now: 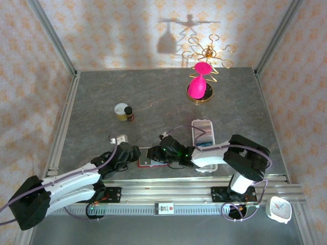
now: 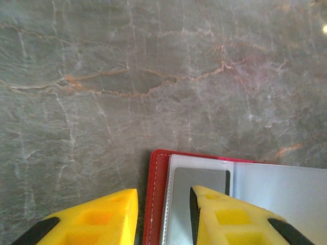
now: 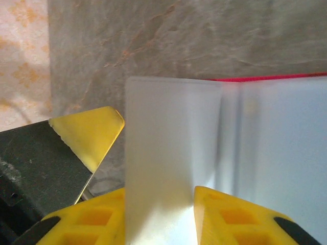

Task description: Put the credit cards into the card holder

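The top view showed one tray [image 1: 194, 137] right of one open wallet [image 1: 145, 159] at the table's [image 1: 168, 97] near edge. The left wrist view added one grey card [image 2: 202, 178] inside; the left gripper [image 2: 163, 193], part open, straddled the wallet's edge. The right gripper [image 3: 159, 191] flanked one frosted leaf [image 3: 173, 132], grip unclear.

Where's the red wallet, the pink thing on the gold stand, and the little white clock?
red card holder [image 2: 156, 204]: left wrist view, on its red left edge.
pink ornament [image 1: 196, 88]: top external view, on its lower pink part.
white clock [image 1: 279, 209]: top external view, on its face.
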`<state>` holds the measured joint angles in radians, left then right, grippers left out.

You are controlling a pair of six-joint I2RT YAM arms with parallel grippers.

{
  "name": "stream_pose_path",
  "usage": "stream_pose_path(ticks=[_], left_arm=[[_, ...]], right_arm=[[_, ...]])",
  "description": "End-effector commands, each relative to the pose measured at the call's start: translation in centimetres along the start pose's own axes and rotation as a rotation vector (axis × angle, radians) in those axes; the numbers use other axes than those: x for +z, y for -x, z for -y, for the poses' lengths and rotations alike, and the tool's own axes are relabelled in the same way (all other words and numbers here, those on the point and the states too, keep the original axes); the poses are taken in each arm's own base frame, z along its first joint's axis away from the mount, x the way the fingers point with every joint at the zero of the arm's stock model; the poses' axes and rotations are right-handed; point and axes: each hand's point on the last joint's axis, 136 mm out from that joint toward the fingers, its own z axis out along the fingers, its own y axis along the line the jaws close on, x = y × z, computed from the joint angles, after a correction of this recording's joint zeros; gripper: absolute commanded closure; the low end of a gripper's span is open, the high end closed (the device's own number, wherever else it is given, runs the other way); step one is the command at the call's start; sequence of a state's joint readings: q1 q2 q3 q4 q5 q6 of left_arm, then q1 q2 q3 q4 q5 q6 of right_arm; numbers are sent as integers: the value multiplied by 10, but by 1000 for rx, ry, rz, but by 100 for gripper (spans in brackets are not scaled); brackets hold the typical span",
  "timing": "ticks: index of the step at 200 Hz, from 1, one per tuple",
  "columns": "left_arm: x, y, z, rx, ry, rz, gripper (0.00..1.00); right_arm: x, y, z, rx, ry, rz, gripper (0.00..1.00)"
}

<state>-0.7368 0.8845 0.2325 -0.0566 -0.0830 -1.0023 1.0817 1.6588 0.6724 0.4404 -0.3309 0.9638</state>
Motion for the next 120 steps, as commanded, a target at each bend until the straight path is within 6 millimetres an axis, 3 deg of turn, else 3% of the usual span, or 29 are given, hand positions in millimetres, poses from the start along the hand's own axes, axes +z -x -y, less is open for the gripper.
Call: stream_pose_path(ticks=[1, 37, 68, 94, 120], left_arm=[[-5, 8, -26, -44, 88, 65, 66], [-13, 13, -28, -84, 68, 101, 65], [-16, 15, -28, -86, 56, 110, 63], [-16, 13, -11, -65, -12, 79, 58], [-17, 16, 0, -28, -47, 75, 47]], right_arm=[[5, 3, -42, -8, 152, -7, 59], [10, -1, -48, -8, 176, -40, 44], [-5, 10, -50, -74, 155, 12, 39], [-39, 38, -54, -251, 86, 140, 36], [-93, 67, -68, -564, 14, 309, 31]])
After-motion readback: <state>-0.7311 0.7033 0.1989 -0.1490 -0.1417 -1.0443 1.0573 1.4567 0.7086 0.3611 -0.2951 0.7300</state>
